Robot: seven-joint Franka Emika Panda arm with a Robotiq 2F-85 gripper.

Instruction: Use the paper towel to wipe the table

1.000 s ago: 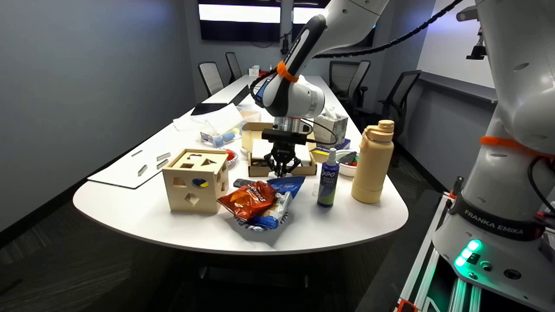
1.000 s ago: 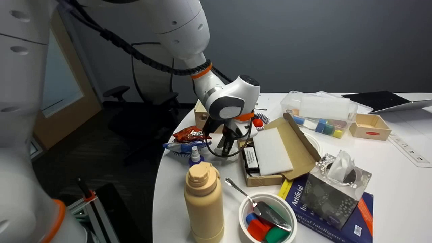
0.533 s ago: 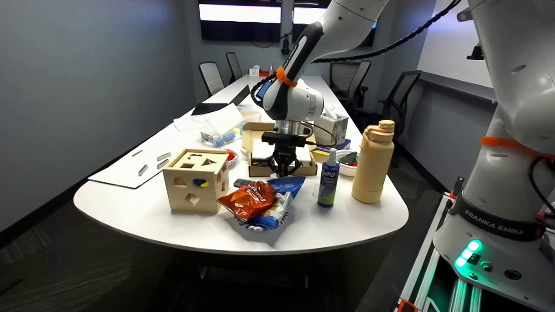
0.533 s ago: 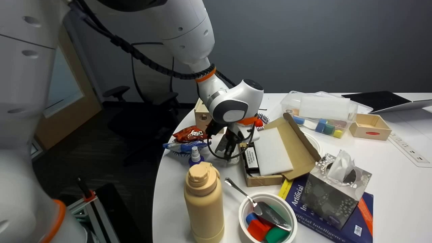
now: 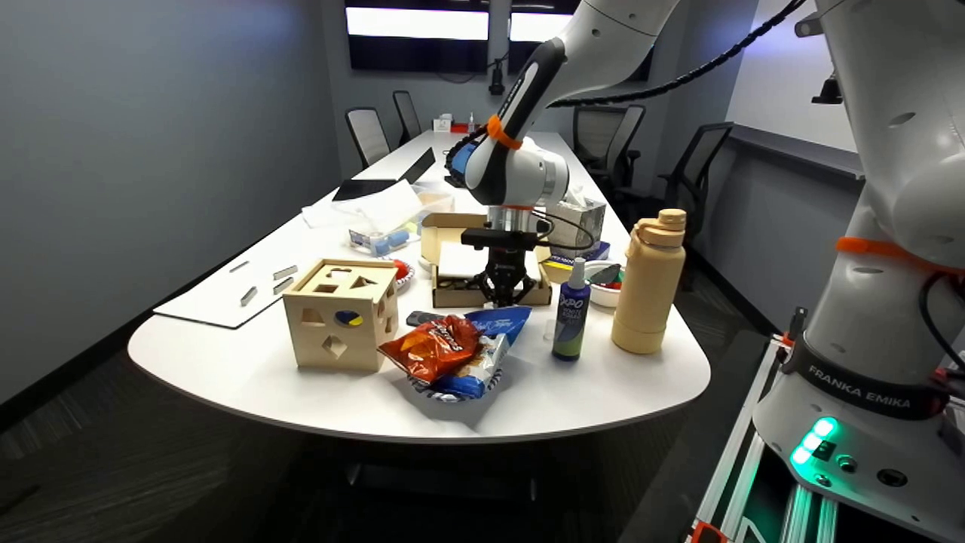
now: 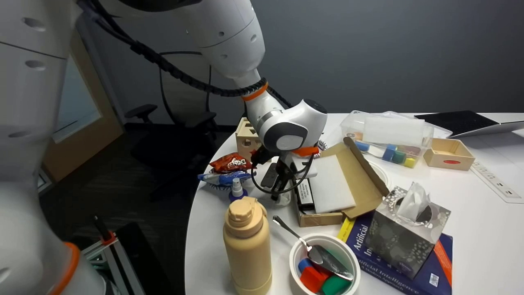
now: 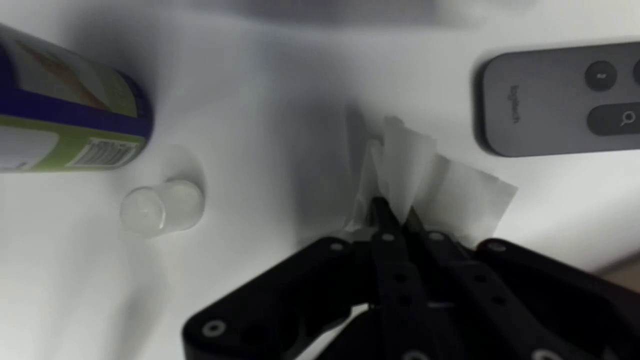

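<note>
The gripper has both black fingers drawn together, with the paper towel pinched between their tips. The paper towel is a thin, matte white sheet, creased into narrow folds at the tips and spreading into a flat, square-cornered flap on one side. Contact between this sheet and the table cannot be determined. The table has a smooth white top and a rounded end; the gripper stands low over it, near that end.

Just beside the flap, apart from it, lies the remote control: a flat, dark grey slab with rounded corners. On the opposite side, well apart from the sheet, is a small translucent cylinder, near the base of the upright spray bottle, labelled in blue and green.

The cardboard box, lid folded back, sits next to the gripper and holds a white slab. Toward the rounded end, a patterned bowl bears a crinkled, glossy red bag and a blue bag; near it stands a wooden cube with geometric cutouts. Farther out are a matte, cylindrical tan bottle, a round white tub of coloured blocks with a metal utensil across its rim, and a grey patterned tissue box on a book.
</note>
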